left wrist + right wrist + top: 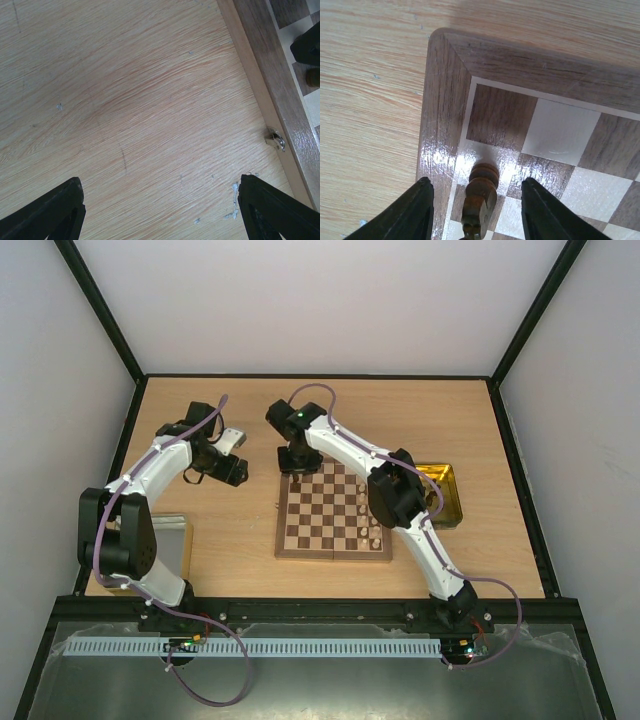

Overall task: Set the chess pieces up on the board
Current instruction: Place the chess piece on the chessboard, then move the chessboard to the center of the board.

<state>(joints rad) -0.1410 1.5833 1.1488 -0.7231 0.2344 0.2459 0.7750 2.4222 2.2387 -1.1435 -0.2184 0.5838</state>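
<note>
Most of the scene is pale, straight-grained wooden table (220, 530). On it lies the glossy veneered board (335, 510). The left gripper (160, 205) gapes empty over bare wood beside the board's edge. The right gripper (477, 205) hangs at the far-left corner, jaws about half open around a dark turned chessman (480, 192) without touching it. This looks like back-rank placement, and the next move likely calls for a straight, careful lift.

Glossy wooden board (440, 125), matt wood-grain table (125, 100), seemingly metal clasp (275, 139)
</note>
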